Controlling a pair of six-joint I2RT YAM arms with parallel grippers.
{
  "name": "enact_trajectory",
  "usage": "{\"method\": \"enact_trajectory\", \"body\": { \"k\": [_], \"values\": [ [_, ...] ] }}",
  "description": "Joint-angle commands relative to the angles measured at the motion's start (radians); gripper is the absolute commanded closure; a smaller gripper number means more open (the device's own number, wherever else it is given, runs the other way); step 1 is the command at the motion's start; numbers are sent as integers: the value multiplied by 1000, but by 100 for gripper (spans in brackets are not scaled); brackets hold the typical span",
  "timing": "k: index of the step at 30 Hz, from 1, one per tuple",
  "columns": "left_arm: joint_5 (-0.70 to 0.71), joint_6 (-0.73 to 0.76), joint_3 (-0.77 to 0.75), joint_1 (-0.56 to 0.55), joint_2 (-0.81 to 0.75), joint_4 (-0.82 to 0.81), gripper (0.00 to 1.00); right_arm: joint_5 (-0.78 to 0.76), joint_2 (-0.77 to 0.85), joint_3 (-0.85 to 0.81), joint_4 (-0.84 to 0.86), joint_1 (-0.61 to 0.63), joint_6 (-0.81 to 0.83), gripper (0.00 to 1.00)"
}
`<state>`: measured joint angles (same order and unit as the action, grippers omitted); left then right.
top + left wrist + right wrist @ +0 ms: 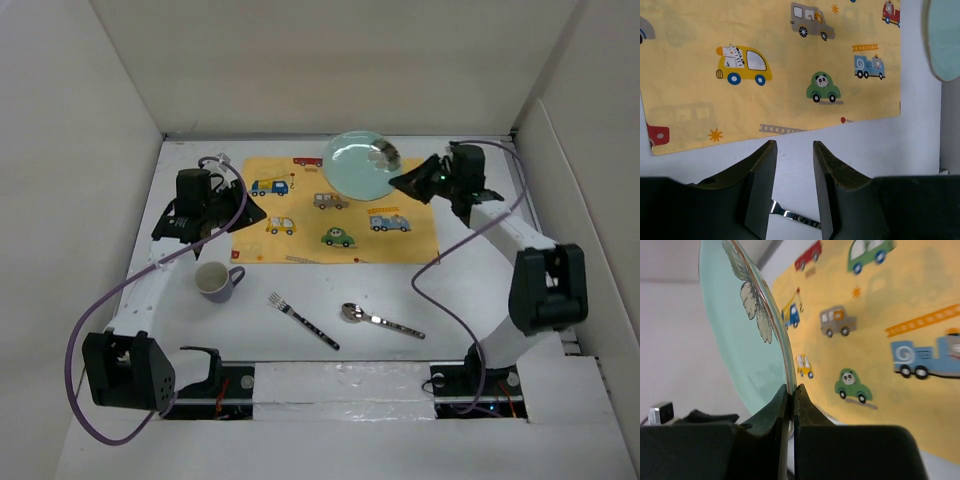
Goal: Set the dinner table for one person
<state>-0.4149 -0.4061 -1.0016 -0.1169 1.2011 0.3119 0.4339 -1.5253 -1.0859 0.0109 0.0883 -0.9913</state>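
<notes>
Dinner table surface point(450, 300), plain white and walled by white panels, fills the middle of the top view. A yellow placemat point(335, 210) printed with cartoon vehicles lies on it in the upper centre. A pale green plate point(355, 165) with a flower motif sits over the placemat's far edge. The right hand point(400, 180) is closed tight on the plate's right rim; in the right wrist view the plate point(740, 340) stands steeply tilted, its edge pinched between the hand's fingers point(790, 390). The left hand point(250, 214) is at the placemat's left edge, its fingers parted a moderate way and holding nothing point(794, 147). Below the placemat on the surface lie a purple mug point(215, 282) at left, a fork point(303, 320) in the middle and a spoon point(380, 320) to its right, all apart from one another.
</notes>
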Motion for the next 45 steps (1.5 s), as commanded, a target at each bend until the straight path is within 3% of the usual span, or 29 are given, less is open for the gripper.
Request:
{"method": "enact_trajectory", "body": {
  "k": [1, 2, 7, 20, 24, 32, 34, 39, 41, 42, 43, 44, 45],
  "values": [
    [8, -8, -46, -3, -37, 7, 67, 173, -180, -116, 225, 60, -81, 100],
    [25, -8, -46, -3, -47, 24, 67, 172, -253, -237, 146, 95, -52, 100],
    [85, -8, -43, -3, -95, 52, 67, 155, -361, -322, 121, 155, -35, 100],
    [146, -31, -22, -3, -160, 98, 66, 95, -487, -261, 34, 205, 9, 100],
    [153, -31, -31, -3, -160, 101, 66, 104, -512, -275, -6, 205, 45, 75],
    [177, -14, -95, -3, -146, 122, 66, 39, -487, -290, -202, 205, 130, 52],
    [191, -7, -135, -3, -137, 130, 66, -4, -445, -293, -274, 194, 181, 42],
    [250, 36, -215, -3, -115, 173, 65, -75, -301, -260, -370, 162, 304, 37],
    [274, 65, -270, -3, -104, 197, 66, -93, -241, -215, -394, 149, 342, 40],
    [287, 76, -302, -3, -103, 203, 70, -92, -204, -192, -379, 149, 355, 62],
    [289, 84, -314, -3, -100, 210, 77, -87, -121, -168, -337, 149, 359, 78],
    [295, 87, -328, -3, -97, 219, 95, -52, -84, -122, -306, 163, 367, 93],
    [294, 93, -339, -3, -92, 223, 100, -14, -53, -97, -267, 180, 391, 100]
  ]
}}
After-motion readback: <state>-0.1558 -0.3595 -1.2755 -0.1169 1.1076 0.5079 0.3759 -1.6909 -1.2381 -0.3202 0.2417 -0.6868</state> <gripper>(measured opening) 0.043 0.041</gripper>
